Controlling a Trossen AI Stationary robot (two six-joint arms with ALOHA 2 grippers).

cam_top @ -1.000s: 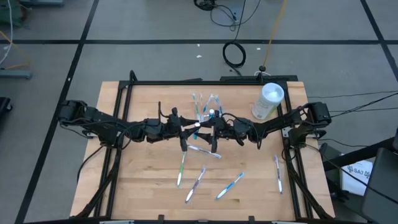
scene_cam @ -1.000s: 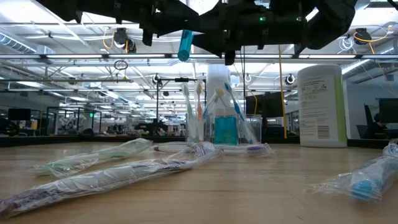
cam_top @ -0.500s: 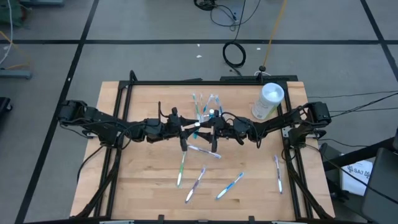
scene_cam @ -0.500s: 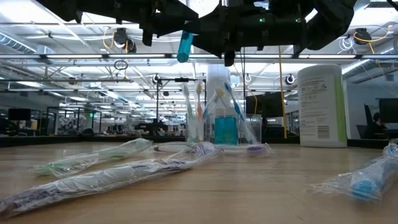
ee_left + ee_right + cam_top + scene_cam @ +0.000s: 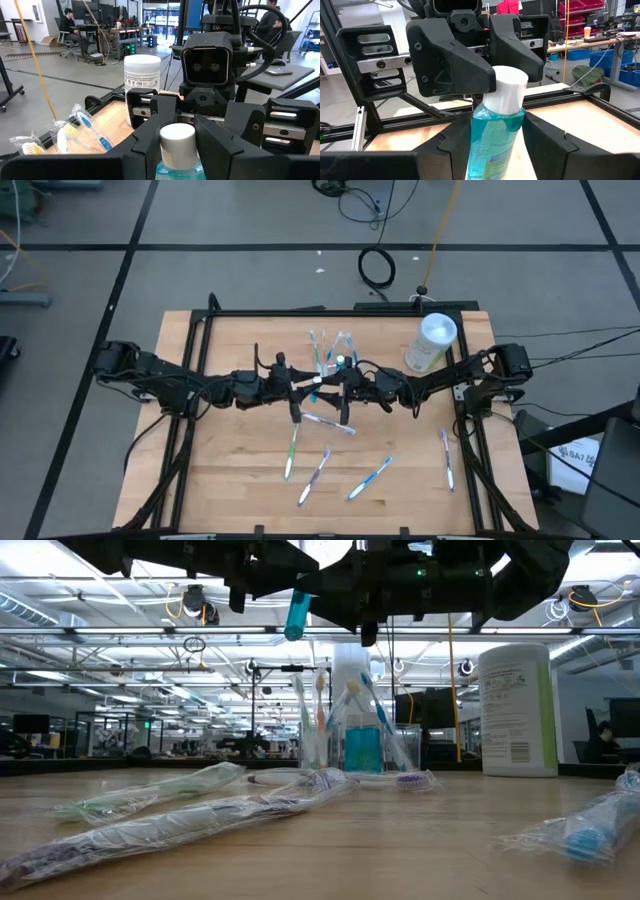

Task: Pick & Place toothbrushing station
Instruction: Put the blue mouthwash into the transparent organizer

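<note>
Both grippers meet in the air over the middle of the worktop (image 5: 230,480), sharing one small teal tube (image 5: 495,125). The right gripper (image 5: 495,132) pinches its teal body; the left gripper (image 5: 177,135) pinches its white cap end. Nearer than the grippers, wrapped toothbrushes (image 5: 180,825) lie scattered on the wood. Just beyond the grippers stands the clear cup (image 5: 362,745) holding toothbrushes. Farther off, beside the right arm, stands a white container (image 5: 517,710).
</note>
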